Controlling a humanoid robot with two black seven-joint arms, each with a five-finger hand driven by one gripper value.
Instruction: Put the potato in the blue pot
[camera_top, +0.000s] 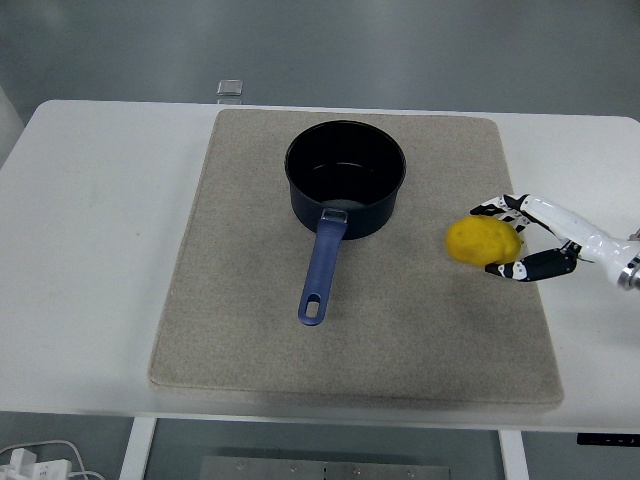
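The yellow potato (482, 241) is held off the beige mat (240, 330), right of the pot. My right hand (505, 240) comes in from the right edge and is shut on the potato, fingers wrapped around its right side. The dark blue pot (345, 178) stands upright at the back middle of the mat, its inside bare. Its blue handle (320, 270) points toward the near edge. The potato is apart from the pot, roughly a pot's width to its right. My left arm does not show.
The mat covers most of the white table (90, 250). A small grey block (231, 88) lies at the table's far edge, behind the mat. White cables (35, 462) show on the floor at the bottom left.
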